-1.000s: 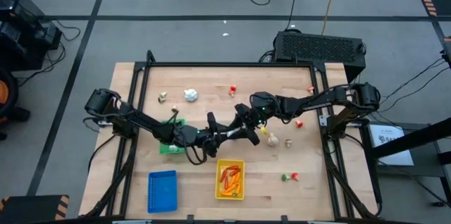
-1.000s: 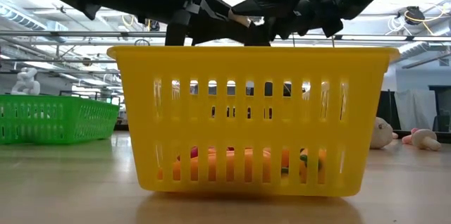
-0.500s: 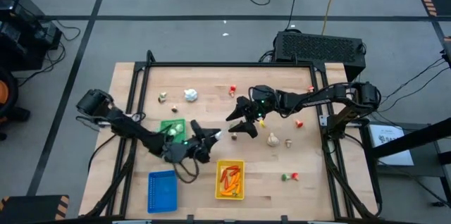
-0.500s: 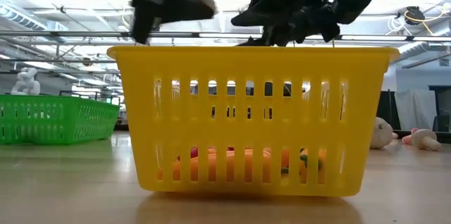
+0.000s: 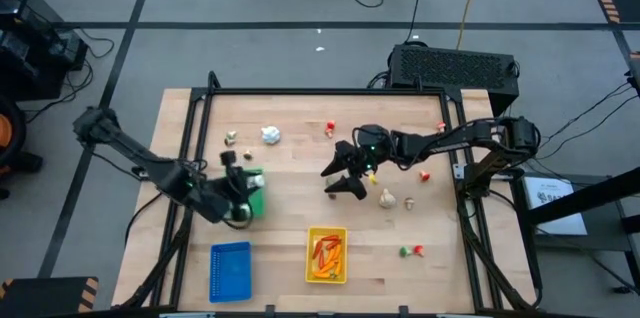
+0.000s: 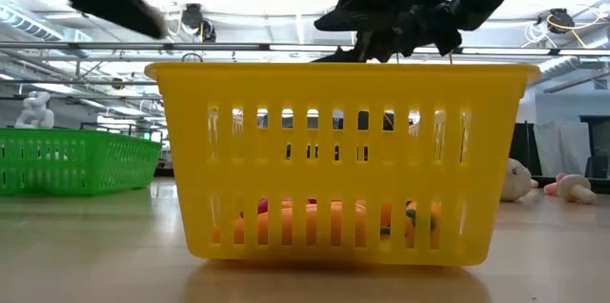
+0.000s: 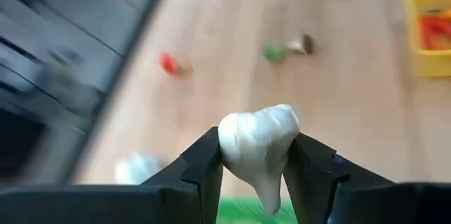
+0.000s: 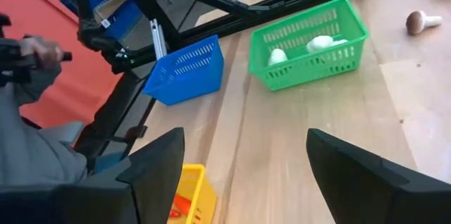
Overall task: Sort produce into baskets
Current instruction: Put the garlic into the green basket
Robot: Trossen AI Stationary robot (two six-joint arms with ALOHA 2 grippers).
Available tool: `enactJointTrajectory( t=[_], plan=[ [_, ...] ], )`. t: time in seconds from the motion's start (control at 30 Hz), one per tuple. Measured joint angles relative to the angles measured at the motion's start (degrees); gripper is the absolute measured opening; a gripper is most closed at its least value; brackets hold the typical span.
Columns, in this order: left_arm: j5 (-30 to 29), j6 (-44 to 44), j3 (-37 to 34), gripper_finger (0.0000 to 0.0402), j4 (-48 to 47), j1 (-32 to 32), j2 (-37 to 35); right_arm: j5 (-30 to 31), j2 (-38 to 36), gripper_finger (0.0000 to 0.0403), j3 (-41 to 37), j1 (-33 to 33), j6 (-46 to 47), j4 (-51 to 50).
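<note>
My left gripper (image 5: 245, 180) hangs over the green basket (image 5: 258, 201) at the table's left and is shut on a white bulb (image 7: 257, 143). The green basket (image 8: 310, 44) holds two white bulbs. My right gripper (image 5: 340, 175) hovers open above the table's middle with nothing between its fingers (image 8: 155, 160). The yellow basket (image 5: 327, 255) near the front edge holds orange and red pieces. The blue basket (image 5: 230, 270) stands to its left. My left gripper pinches the white bulb by its two sides (image 7: 227, 146) between its two fingers. The fingers slant downward. The bulb is lifted clear, above the green basket's rim (image 7: 239, 213).
Loose produce lies on the table: a white bulb (image 5: 270, 135), a red-and-white piece (image 5: 329, 128), mushroom-like pieces (image 5: 387, 196), a red piece (image 5: 425, 173), a green and red pair (image 5: 410, 251). A black frame (image 5: 320, 92) edges the table. A person (image 8: 28, 111) sits beyond it.
My left gripper has drawn away from the right gripper at the table's middle and swung toward the left edge with the white bulb, rolling as it went, until it came over the green basket. My right gripper has opened wider and stayed in place.
</note>
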Motion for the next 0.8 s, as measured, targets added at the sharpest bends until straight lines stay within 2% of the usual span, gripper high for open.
enactJointTrajectory(
  t=[0.13,0.33,0.57,0.8],
  plan=[
    [9.45,-10.79,0.0,0.0132,-8.62,0.0,-4.16,0.05,0.0,0.0288,0.0,0.47,-0.29,-0.01],
    [17.68,-21.88,-0.05,0.0132,-18.54,0.0,-4.32,2.03,0.0,0.0288,0.0,1.61,-1.88,0.17],
    [19.16,-25.38,-0.55,0.0132,-19.96,0.66,-3.1,9.36,-0.02,0.0288,-0.02,3.99,-4.53,0.67],
    [19.97,-25.74,-0.59,0.0132,-22.88,5.66,-0.6,10.21,-0.02,0.0288,-0.02,4.94,-4.72,0.42]
  ],
)
